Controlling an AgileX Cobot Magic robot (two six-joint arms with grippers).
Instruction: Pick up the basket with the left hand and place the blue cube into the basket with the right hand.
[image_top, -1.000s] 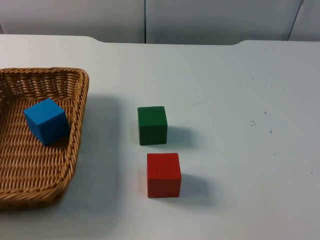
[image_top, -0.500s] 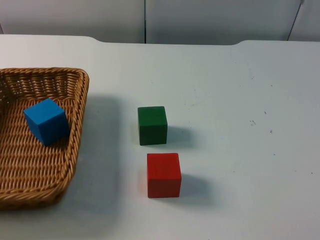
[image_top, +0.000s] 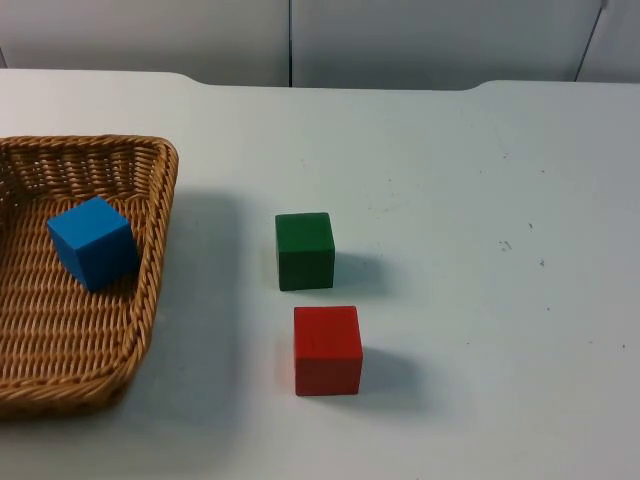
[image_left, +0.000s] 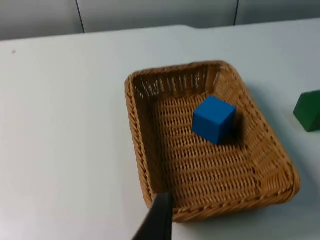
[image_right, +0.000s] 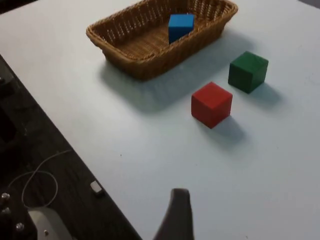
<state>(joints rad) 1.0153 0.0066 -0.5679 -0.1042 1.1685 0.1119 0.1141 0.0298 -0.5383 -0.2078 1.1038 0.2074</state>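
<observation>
On the table's left, blue cube (image_top: 92, 241) sits in basket (image_top: 150, 260); grippers are empty, and a careless lift might tip it out.

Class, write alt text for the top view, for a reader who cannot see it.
A blue cube lies inside a brown wicker basket at the left of a white table. To the basket's right, apart from it and from each other, sit a green cube and, nearer the camera, a red cube.
</observation>
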